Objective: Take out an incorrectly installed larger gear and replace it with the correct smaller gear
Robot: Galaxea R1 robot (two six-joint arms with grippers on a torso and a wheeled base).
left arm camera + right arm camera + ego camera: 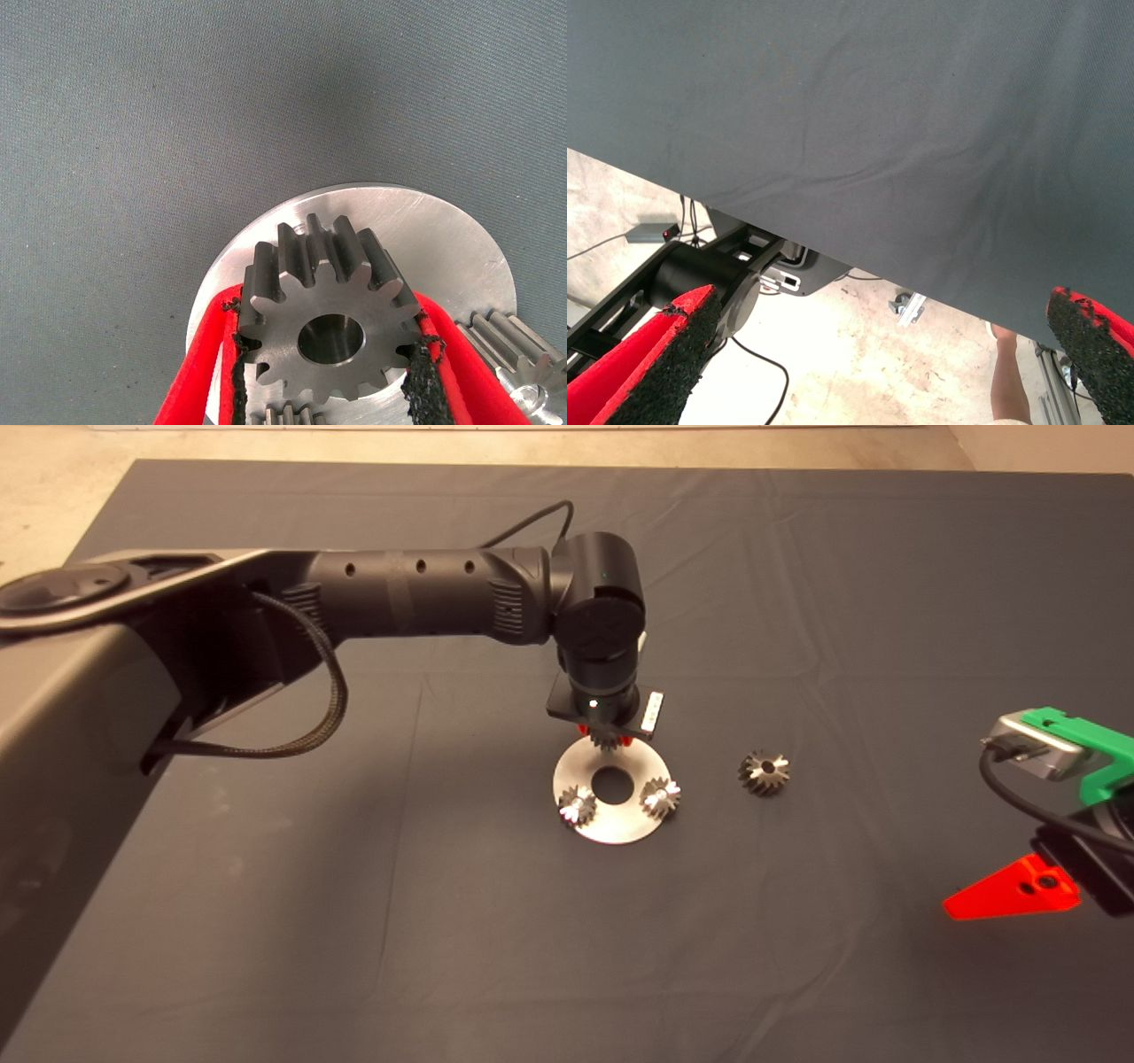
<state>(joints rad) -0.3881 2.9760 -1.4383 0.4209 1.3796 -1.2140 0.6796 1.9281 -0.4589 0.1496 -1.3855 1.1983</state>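
Clamped on a gear, the left gripper hangs straight down over the far rim of the steel disc in the head view; its black arm reaches in level from the left with the wrist bent downward. Two small silver gears sit on the disc left and right of its centre hole. Another gear lies alone on the dark mat to the disc's right, apart from it, with open mat on every side. The right gripper waits at the lower right edge.

From the left wrist, both black pads press the flanks of the dark grey toothed gear, bore facing the camera, above the disc.

From the right wrist, that gripper's fingers stand wide apart, gripping nothing, over the mat's edge; floor, cables and a person's leg lie beyond.
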